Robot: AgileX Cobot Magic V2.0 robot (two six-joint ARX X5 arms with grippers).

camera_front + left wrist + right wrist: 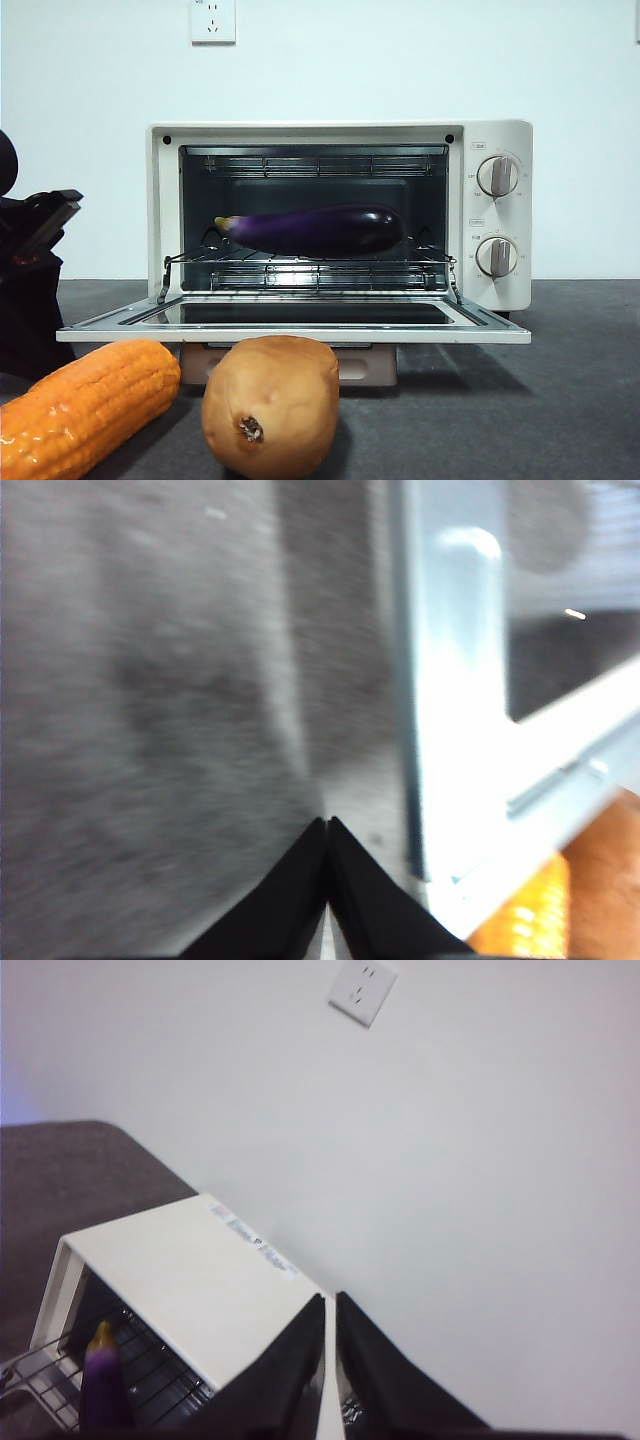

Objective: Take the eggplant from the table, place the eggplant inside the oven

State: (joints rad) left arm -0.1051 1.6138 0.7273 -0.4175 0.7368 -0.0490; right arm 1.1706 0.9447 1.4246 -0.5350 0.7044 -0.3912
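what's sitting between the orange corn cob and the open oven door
Nothing; front view shows only bare dark grey table between the orange corn cob and the cream-white oven's open glass door.

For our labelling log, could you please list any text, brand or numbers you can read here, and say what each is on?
None can be read.
Small labels and dial marks beside the two grey knobs of the cream-white toaster oven: too small.
Printed strip on the oven's top: blurred.
White wall socket: markings too faint.

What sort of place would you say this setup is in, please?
Probably a lab bench staged as a kitchen rather than a real one: a toaster oven with an eggplant on its rack sits on a bare grey table before a plain white wall with one socket.
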